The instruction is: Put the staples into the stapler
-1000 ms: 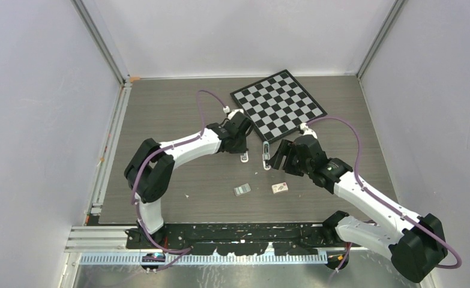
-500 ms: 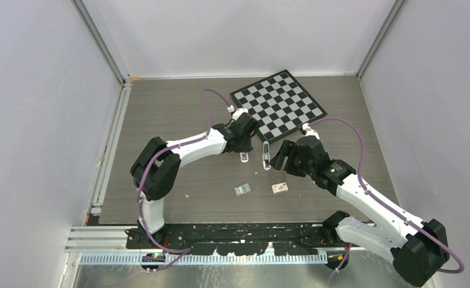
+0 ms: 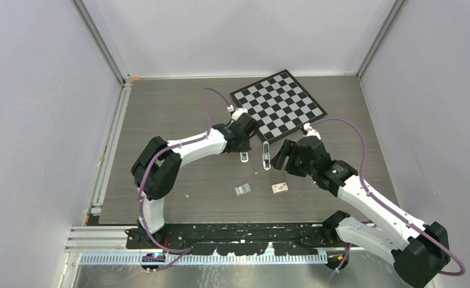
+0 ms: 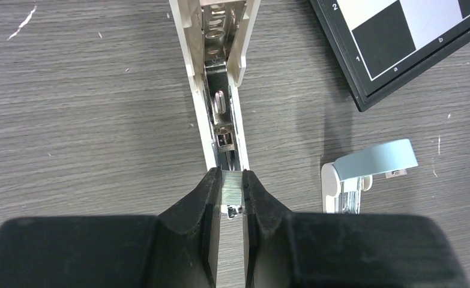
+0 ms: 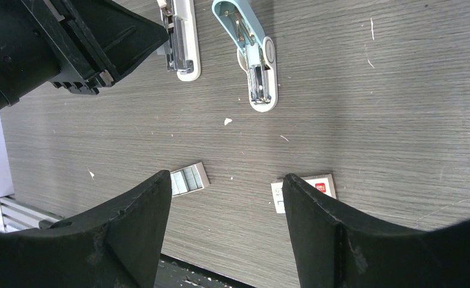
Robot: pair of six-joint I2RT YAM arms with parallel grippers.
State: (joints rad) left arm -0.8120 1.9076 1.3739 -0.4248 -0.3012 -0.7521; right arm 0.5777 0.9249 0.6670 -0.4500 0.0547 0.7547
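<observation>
My left gripper (image 4: 232,178) is shut on a short silvery strip of staples (image 4: 232,187), held at the near end of the open metal channel of a long white stapler body (image 4: 219,96). From above, the left gripper (image 3: 242,147) covers most of that body (image 3: 244,158). A white and pale blue stapler (image 3: 266,155) lies just to its right, lid raised (image 4: 376,161); it also shows in the right wrist view (image 5: 255,57). My right gripper (image 5: 227,176) is open and empty, above the table near this stapler (image 3: 278,157).
A grey tray of staples (image 3: 242,189) (image 5: 188,179) and a small white box with a red mark (image 3: 280,188) (image 5: 316,187) lie nearer the arm bases. A chessboard (image 3: 278,103) lies at the back, its corner close to the staplers (image 4: 364,90).
My left arm shifted a little right and farther out over the white stapler body, then held still. The right arm barely moved.
</observation>
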